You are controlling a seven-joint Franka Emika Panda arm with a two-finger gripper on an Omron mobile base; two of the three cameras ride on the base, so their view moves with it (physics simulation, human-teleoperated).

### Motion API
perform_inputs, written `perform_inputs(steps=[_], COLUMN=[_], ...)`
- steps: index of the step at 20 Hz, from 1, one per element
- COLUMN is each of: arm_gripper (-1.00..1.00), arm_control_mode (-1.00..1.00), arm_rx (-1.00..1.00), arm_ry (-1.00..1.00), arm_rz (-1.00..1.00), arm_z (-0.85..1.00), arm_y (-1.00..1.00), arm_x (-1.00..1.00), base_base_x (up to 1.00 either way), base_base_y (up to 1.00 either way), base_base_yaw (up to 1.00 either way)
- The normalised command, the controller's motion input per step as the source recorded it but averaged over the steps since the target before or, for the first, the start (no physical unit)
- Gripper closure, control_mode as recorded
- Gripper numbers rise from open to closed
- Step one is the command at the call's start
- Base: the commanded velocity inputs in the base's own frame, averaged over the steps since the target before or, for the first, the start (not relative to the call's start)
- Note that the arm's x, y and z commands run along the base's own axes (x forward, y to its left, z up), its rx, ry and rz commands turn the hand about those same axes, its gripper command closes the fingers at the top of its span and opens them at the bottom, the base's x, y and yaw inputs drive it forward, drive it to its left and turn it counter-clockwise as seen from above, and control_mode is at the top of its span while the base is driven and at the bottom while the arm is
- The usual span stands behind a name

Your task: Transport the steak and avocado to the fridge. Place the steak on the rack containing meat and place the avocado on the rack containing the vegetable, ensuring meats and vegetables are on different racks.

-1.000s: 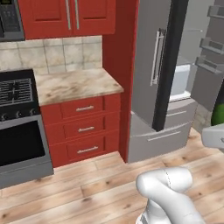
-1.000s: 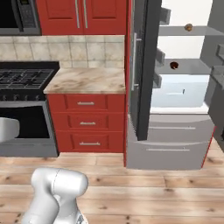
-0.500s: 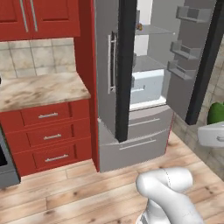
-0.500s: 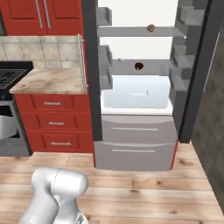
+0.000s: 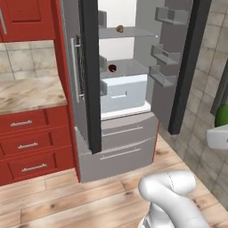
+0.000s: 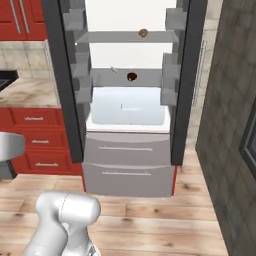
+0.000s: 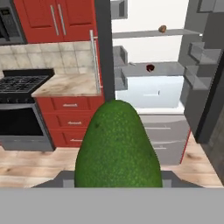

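Fridge point(image 6: 130, 120) open ahead; gripper point(image 7: 117, 186) clamps avocado point(image 7: 117, 146) (snugly).

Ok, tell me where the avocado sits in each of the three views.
Left base view: avocado at the right edge, partly cut off.
Right base view: not in it.
Hand view: bottom centre, large, close to the camera.
Shared landmark: the white drawer inside the open fridge, seen in all three.

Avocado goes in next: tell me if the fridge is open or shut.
Open. Both dark doors of the fridge stand swung aside, baring the white interior, the glass shelves and the white drawer.
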Motion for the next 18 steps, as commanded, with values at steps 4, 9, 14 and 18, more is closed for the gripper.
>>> perform_inputs(steps=[4,9,14,18], arm_gripper=[1.0,1.0,1.0,1.0], arm_control_mode=[1.0,1.0,1.0,1.0], arm_rx=[0.0,0.0,0.0,0.0], arm_ry=[0.0,0.0,0.0,0.0], arm_rz=[0.0,0.0,0.0,0.0], arm_z=[0.0,0.0,0.0,0.0], arm_y=[0.0,0.0,0.0,0.0], arm_x=[0.0,0.0,0.0,0.0], base_base_x=[0.7,0.79,0.53,0.58], base_base_y=[-0.06,-0.61,-0.78,0.19], base_base_yaw=[0.0,0.03,0.12,0.02])
